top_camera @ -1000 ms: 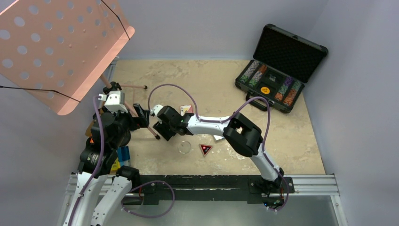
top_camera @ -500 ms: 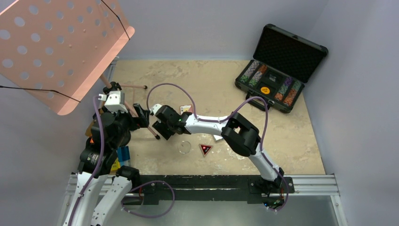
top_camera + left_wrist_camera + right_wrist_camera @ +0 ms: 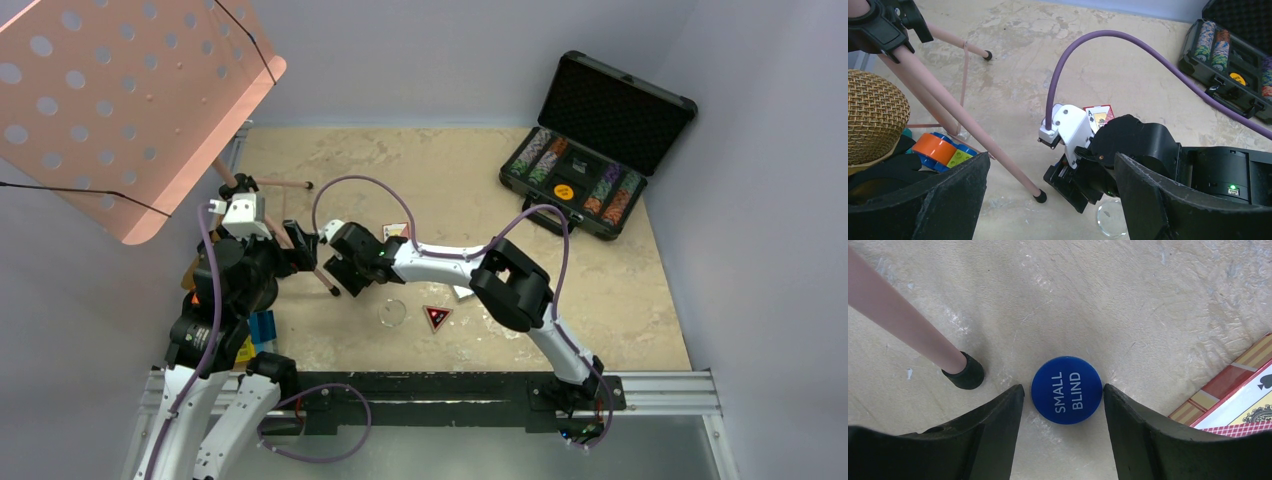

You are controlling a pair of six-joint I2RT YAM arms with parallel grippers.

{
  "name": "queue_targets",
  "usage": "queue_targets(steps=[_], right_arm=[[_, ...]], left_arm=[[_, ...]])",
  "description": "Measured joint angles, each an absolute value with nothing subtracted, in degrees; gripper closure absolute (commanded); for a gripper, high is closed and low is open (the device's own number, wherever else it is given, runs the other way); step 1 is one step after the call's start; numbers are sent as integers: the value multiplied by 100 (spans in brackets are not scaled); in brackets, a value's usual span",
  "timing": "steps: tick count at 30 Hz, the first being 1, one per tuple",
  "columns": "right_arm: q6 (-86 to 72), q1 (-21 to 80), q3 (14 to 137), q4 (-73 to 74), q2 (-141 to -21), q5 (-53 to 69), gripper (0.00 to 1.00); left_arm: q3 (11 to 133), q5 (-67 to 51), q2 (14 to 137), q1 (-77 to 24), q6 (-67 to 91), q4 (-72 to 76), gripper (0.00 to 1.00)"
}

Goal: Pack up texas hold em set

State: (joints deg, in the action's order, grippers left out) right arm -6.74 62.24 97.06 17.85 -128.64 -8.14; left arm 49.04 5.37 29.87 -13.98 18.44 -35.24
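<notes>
1. Almost nothing changes over the last second. My right arm is now still, and the right gripper [image 3: 1062, 389] sits low over the blue button [image 3: 1066, 390].
2. Its fingers [image 3: 988, 430] stand partly open, 1 on each side of the button, and their spread is the same as a second ago. A sliver of table shows at the left finger. The right finger is at the button's rim, and I cannot tell if it touches. Nothing is held yet.
3. The button lies flat on the left half of the table, about midway between the near and far edges, "SMALL BLIND" facing up. The rubber foot of the stand leg [image 3: 964, 374] is just beside it on one side, and the red deck [image 3: 1233, 400] is near on the other.
4. My left gripper [image 3: 1048, 192] hangs wide open and empty, looking down on the right one. It has not shifted.
5. I judge the approach finished: the jaws are lined up, so closing comes next, then the carry.
6. The case [image 3: 610, 115] stands open at the far right corner, well apart. The clear button [image 3: 392, 313] and the marker [image 3: 437, 317] lie toward the near edge, still unpacked.
7. My worry is that a thin flat disc may slip out of the pinch, or that a finger may nudge the stand foot.
</notes>
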Motion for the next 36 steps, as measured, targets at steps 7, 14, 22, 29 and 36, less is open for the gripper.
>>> queue_targets(steps=[7, 14, 22, 29, 36], right_arm=[[-799, 6187, 9773, 1881, -12899, -738, 38], [-827, 6104, 9870, 2014, -12936, -637, 50], [-897, 6069, 9878, 2034, -12936, -607, 63], [-941, 6069, 9741, 1918, -12857, -650, 65], [-1024, 6023, 9238, 1907, -12486, -652, 66]], left_arm=[[4901, 541, 2976, -1398, 1844, -3524, 3], [4901, 563, 2958, -1398, 1844, -3524, 3], [4901, 585, 2958, -1398, 1844, -3524, 3], [4901, 602, 2958, -1398, 1844, -3524, 3], [4901, 624, 2950, -1398, 1844, -3524, 3]])
